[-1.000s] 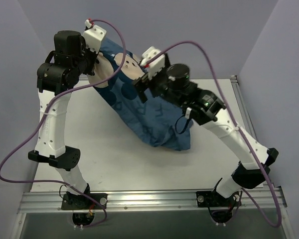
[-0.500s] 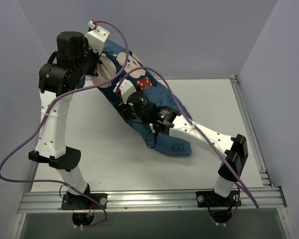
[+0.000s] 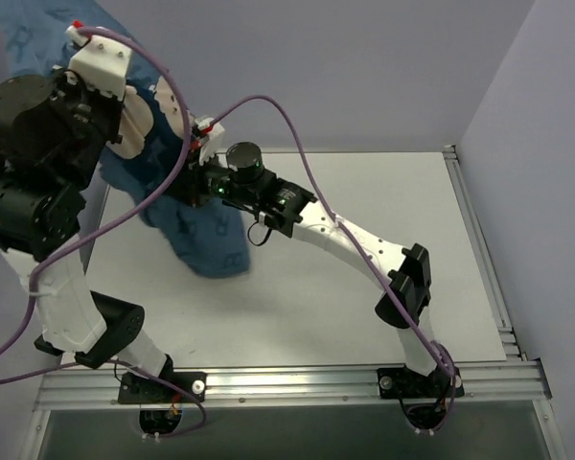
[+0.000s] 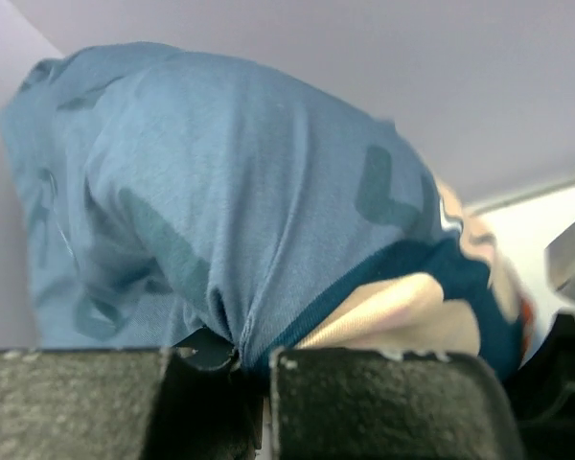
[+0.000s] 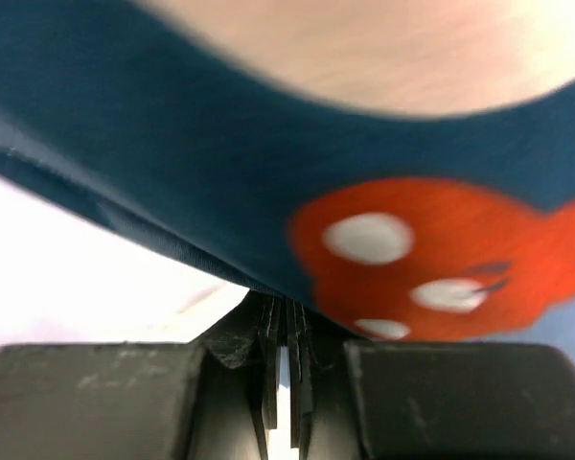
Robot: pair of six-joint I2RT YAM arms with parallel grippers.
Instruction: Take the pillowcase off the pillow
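The large soft blue fabric pillowcase (image 3: 206, 235), printed with beige mouse faces and a red white-dotted bow (image 5: 431, 259), is held up over the left rear of the smooth white tabletop (image 3: 364, 287). It is draped in slack wrinkled folds, and whether its low end touches the surface cannot be told. A gathered pinch of the cloth is clenched between the dark, rough-grained pads (image 4: 383, 402) of the left end effector (image 4: 220, 369), which is raised high at the left. The right end effector (image 5: 280, 350) is clamped tight on a thin fold of the same fabric just beside the bow.
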